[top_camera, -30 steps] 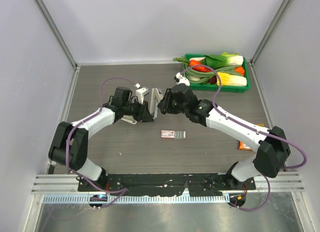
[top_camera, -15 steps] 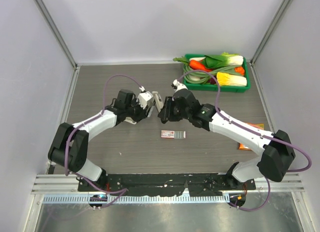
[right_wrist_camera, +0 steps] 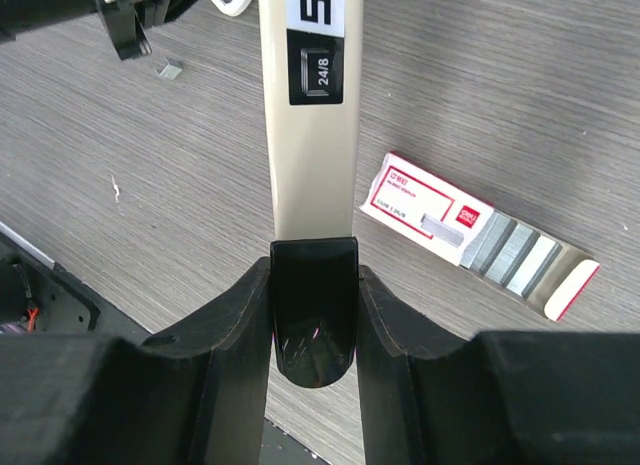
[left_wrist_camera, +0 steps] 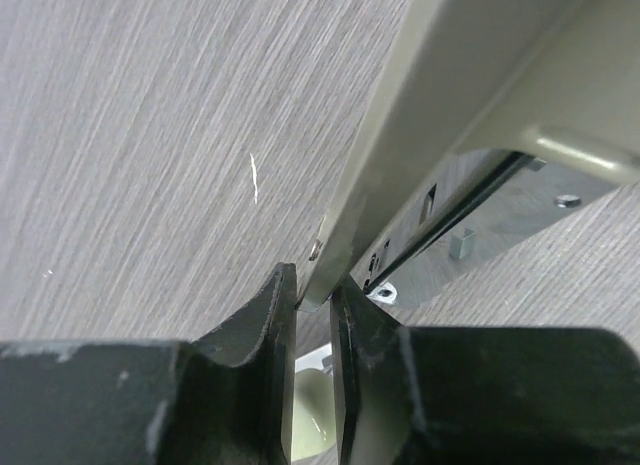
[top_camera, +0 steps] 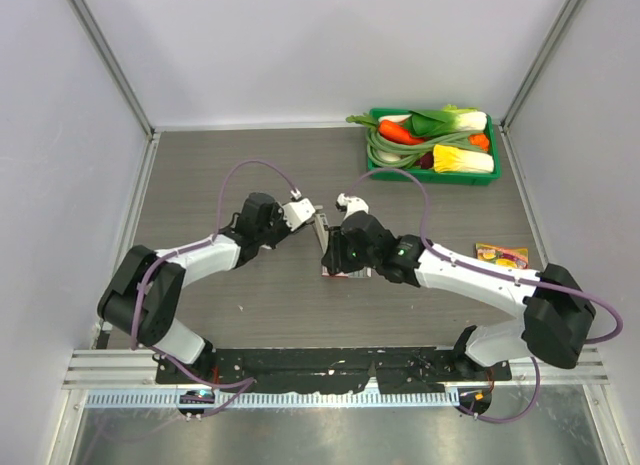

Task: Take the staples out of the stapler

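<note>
The stapler is held between two end effectors over the middle of the counter. The right end effector is clenched on the near end of the stapler's pale olive-grey top. The left end effector is pinched almost closed on a thin olive-grey edge at the opposite end, where black and silver metal parts are exposed. Whether the stapler's underside touches the counter cannot be told.

What look like the staples, a tiny silver-grey strip, are seen lying on the counter just beside the stapler's far end. Whether more remain in the magazine cannot be made out.

An open pink-and-white staple box, its spare strips showing, lies just beside the stapler on the right end effector's side.

The left grip is judged the weak point. Only a narrow edge is caught, so a small twist or pull from either arm could let the stapler slip and snap shut, or drop.

If the two arms are driven against each other, the hinge could be strained, or the stapler levered out of the right end effector.

Any strip shaken loose could be thrown off the counter by the spring pusher, or land among the spares in the box and be lost there.

The box itself, being so close under the right arm, could be knocked and spilled.
</note>
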`<state>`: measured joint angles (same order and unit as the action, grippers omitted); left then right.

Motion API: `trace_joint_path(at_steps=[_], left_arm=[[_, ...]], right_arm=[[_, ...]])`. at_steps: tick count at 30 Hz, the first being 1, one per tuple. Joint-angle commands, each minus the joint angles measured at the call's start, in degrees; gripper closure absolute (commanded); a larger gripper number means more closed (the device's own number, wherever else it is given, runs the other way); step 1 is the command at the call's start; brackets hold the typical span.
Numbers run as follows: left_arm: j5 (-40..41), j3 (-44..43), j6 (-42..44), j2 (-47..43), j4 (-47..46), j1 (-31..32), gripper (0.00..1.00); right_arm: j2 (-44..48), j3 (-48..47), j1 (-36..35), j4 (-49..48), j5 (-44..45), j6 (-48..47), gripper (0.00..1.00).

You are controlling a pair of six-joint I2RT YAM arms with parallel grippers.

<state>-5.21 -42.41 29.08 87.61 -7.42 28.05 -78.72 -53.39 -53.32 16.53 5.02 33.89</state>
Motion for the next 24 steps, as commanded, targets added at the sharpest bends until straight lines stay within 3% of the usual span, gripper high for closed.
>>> trace_joint_path(at_steps=[1,17,24], left_arm=[[9.07,0.14,3.08,1.33,-12.43,0.16,0.94],[13.47,2.77,6.86,5.55,-22.64,1.39,0.96],[16.46,7.61,12.57,5.02,-33.52,3.59,0.96]], right_arm=[[5.06,4.77,-3.54,-5.27,-1.42,-3.57,0.99],[4.54,11.46,-9.78,-7.04,6.41,-5.94,0.99],[4.54,11.72,-10.40,-8.54,7.55,-6.46,0.99]])
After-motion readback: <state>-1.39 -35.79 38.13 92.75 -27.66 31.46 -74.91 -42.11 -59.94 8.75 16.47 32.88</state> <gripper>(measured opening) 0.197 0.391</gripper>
